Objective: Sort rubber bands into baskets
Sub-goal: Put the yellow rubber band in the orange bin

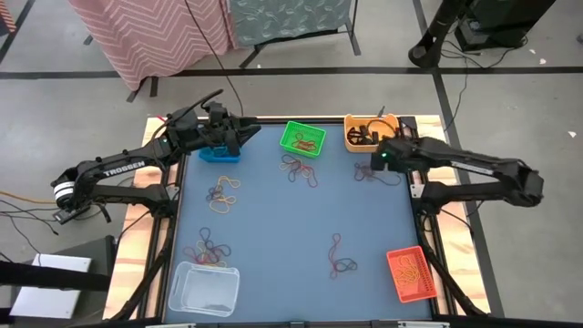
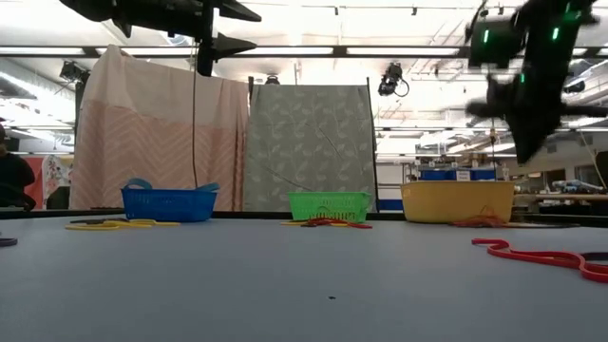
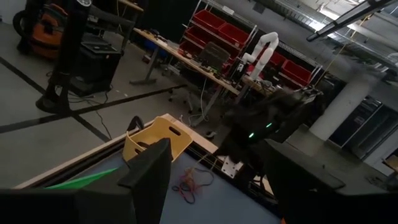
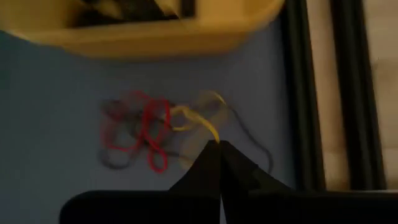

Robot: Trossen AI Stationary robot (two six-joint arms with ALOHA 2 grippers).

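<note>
- High view: right gripper (image 1: 381,160) hangs over a tangle of rubber bands (image 1: 375,172) lying just under and in front of it, w/ the yellow-orange basket (image 1: 360,142) just beyond. Left gripper (image 1: 239,135) sits over the blue basket (image 1: 219,155), green basket (image 1: 301,139) off to its side. More band clumps are spread on the blue table (image 1: 273,237); red-orange basket (image 1: 410,274) and clear white basket (image 1: 203,289) lie well apart from both pincers.
- Low view: right arm's pincer is up off the table, above the yellow-orange basket; a red band (image 2: 532,255) lies flat on the table, nearer the cam. Left pincer is high over the blue basket.
- Left wrist view: left fingers (image 3: 149,171) stand apart, nothing between them, i.e. released.
- Right wrist view: right fingers (image 4: 205,168) are clenched tip to tip, pinching one end of a yellow band (image 4: 198,123); the rest of it trails into the red and dark loops just ahead of the tips.
- Handling, as judgement: bands are light, soft, stretchy and prob. snag on each other, so a neighbour could drag along. Best hold is on a free outer loop, away from the knot.
</note>
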